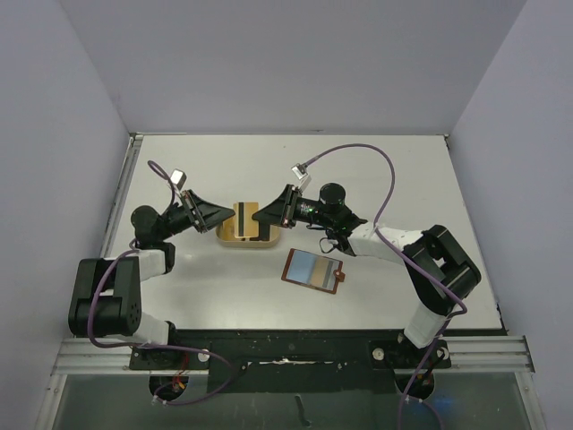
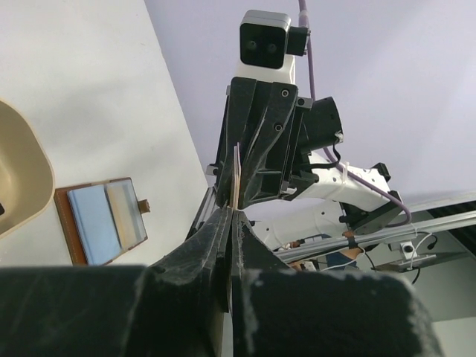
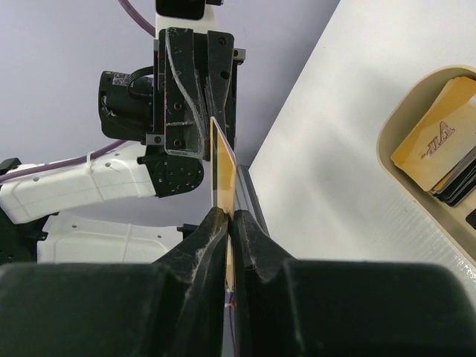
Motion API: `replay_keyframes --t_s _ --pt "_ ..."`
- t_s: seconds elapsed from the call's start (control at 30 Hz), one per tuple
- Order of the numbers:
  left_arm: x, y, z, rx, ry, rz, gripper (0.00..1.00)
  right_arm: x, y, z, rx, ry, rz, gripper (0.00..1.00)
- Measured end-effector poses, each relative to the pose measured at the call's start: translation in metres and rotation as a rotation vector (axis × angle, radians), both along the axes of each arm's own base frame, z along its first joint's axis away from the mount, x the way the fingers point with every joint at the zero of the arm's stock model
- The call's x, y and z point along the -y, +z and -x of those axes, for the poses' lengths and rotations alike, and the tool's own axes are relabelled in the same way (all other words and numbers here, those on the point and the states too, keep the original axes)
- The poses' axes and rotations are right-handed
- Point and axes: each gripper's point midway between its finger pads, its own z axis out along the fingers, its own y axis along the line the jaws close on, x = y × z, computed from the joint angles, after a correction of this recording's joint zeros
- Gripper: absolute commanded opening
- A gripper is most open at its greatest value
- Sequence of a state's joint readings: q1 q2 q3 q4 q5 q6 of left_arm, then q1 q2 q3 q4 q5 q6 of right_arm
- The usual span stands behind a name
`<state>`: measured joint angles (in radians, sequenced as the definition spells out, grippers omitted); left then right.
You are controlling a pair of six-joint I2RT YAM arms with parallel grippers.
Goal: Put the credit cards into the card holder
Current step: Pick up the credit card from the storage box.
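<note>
Roughly mid-table, both arms meet tip to tip above the tan tray (image 1: 246, 242). Left gripper (image 1: 229, 218) and right gripper (image 1: 260, 215) are each clamped tight on opposite long sides of one striped credit card (image 1: 243, 218). The card bridges the gap between them, held off the tray, gold face and dark stripe turned up to the overhead view. From either wrist view it reads edge-on, a thin pale sliver pinched between black fingers (image 3: 204, 245), with the other arm's gripper straight across. The round-ended tray sits directly under the pair, its near rim showing past the fingertips. Inside it, a tan card (image 3: 435, 145) with a dark logo overlaps a few dark cards (image 3: 457, 184). The card holder (image 1: 312, 270) lies open and flat on the table (image 1: 403, 179), nearer the arm bases and to the right of the tray, apart from it and uncovered. It shows pale blue and tan panels inside a brown border, with a small snap tab (image 1: 341, 279) jutting from its right edge. Bare white tabletop rings the card holder on every side, with wide room toward the far edge and the right edge. The left arm's elbow sits close to the table's left edge. Grey walls close in on three sides.
</note>
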<state>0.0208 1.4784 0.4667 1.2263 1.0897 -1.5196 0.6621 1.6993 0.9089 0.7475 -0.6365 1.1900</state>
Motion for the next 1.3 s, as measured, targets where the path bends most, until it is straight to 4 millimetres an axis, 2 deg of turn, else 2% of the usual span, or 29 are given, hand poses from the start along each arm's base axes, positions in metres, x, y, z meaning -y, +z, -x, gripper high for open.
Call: replay_keyframes --t_s 0.17,0.4,0.63,0.83,0.93,1.13,1.3 --pt "0.000 -0.002 0.000 0.007 0.000 -0.010 0.00 0.000 0.000 0.000 -0.001 0.002 0.000 0.11" --pt "-0.001 -0.018 -0.003 -0.011 0.015 -0.081 0.00 0.004 -0.007 -0.003 -0.018 -0.008 0.017 0.17" --pt "-0.003 -0.034 -0.013 -0.030 0.035 -0.156 0.00 0.007 -0.030 -0.011 -0.060 -0.023 0.047 0.08" --pt "-0.006 -0.050 -0.016 -0.059 0.049 -0.208 0.00 0.014 -0.046 -0.015 -0.095 -0.035 0.068 0.07" --pt "-0.010 -0.058 -0.023 -0.076 0.068 -0.261 0.00 0.019 -0.049 -0.019 -0.101 -0.050 0.071 0.00" --pt "-0.026 -0.077 -0.057 -0.096 0.141 -0.448 0.00 0.028 -0.060 -0.021 -0.126 -0.069 0.092 0.00" --pt "-0.038 -0.115 -0.073 -0.175 0.147 -0.574 0.00 0.032 -0.068 -0.022 -0.139 -0.073 0.121 0.00"
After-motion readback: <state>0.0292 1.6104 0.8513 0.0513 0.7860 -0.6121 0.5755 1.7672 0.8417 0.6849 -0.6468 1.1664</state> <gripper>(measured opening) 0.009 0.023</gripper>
